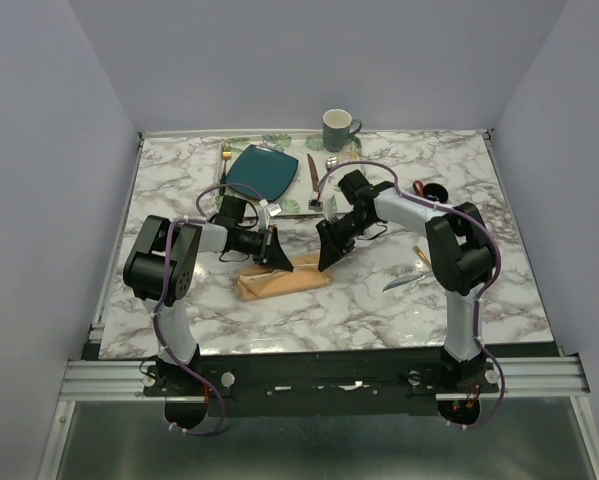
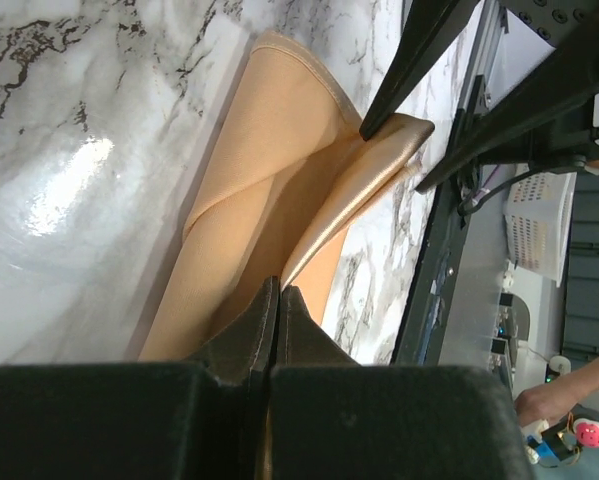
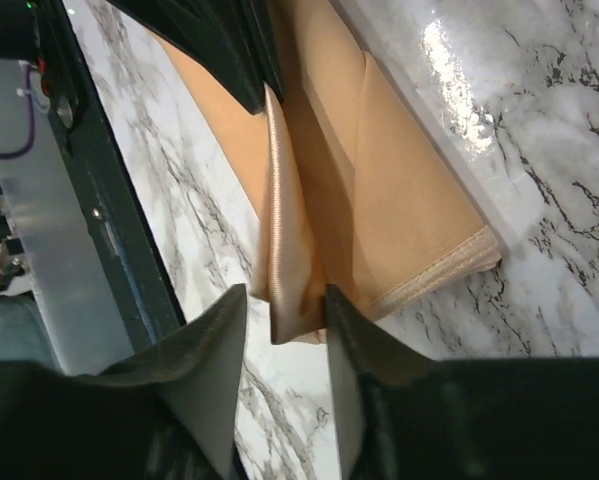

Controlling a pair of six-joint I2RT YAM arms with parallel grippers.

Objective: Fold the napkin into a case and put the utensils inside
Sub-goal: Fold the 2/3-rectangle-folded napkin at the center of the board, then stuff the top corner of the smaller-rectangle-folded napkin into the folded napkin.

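Note:
The peach-tan napkin (image 1: pixel 284 281) lies folded into a long strip on the marble, between the two arms. One layer stands up as a shiny ridge (image 2: pixel 354 190). My left gripper (image 1: pixel 272 250) is shut on that ridge's left end (image 2: pixel 276 287), with cloth showing between its jaws. My right gripper (image 1: pixel 329 252) is open and straddles the ridge's other end (image 3: pixel 284 295); one finger (image 3: pixel 344 320) touches the cloth and the other stands apart. The silver knife (image 1: pixel 403 282) and a slim gold spoon (image 1: pixel 419 256) lie on the marble to the right of the napkin.
At the back a teal plate (image 1: pixel 262 172) rests on a leaf-patterned tray (image 1: pixel 279 141). A gold fork (image 1: pixel 225 157) lies left of it and a brown-handled knife (image 1: pixel 312 170) right. A green mug (image 1: pixel 337 128) and a small dark cup (image 1: pixel 434 190) stand farther off.

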